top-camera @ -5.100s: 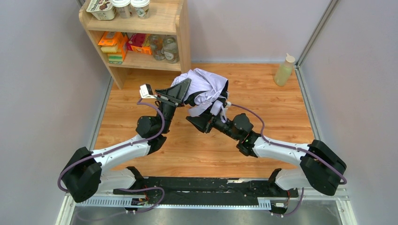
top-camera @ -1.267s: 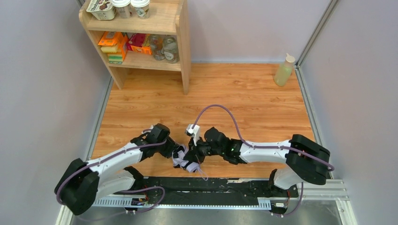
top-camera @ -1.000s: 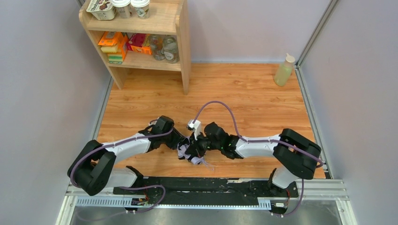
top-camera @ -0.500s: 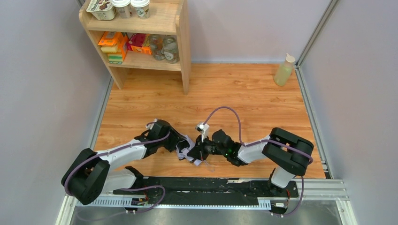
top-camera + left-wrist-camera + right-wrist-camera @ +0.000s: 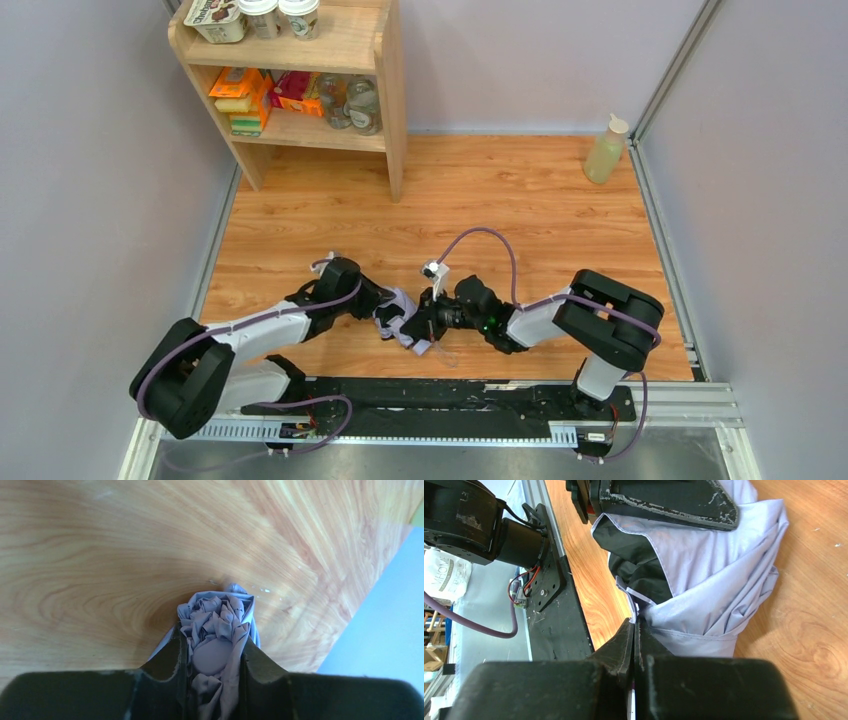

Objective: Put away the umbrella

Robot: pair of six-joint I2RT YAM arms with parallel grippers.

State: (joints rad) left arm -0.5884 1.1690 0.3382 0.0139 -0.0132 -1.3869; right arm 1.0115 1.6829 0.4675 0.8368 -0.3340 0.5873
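Two arms: both reach low over the wooden table [image 5: 520, 210] and meet near 6 o'clock in the top view, just ahead of the black base rail [image 5: 440, 395].
Umbrella: the umbrella [image 5: 402, 318] is collapsed into a crumpled lilac bundle that lies on the table between the two grippers. In the right wrist view, dark lining shows inside its folds.
Left gripper: the left gripper [image 5: 386, 314] comes in from 9 o'clock. Its fingers [image 5: 172, 652] are clamped on bunched canopy fabric, which fills the whole gap between them and puffs out past the tips.
Right gripper: the right gripper [image 5: 424, 322] comes in from 3 o'clock. Its jaws are pressed almost together, and a thin lilac edge of the fabric runs into the seam between them.
Contact: the bundle touches the wood, with one gripper at each of its ends.
Shelf: a wooden shelf [image 5: 392, 110] stands at 11 o'clock, with cups on its top board and boxes and jars on the board below.
Bottle: a pale green bottle [image 5: 606, 150] stands upright at 1 o'clock near the back wall, well apart from the arms.
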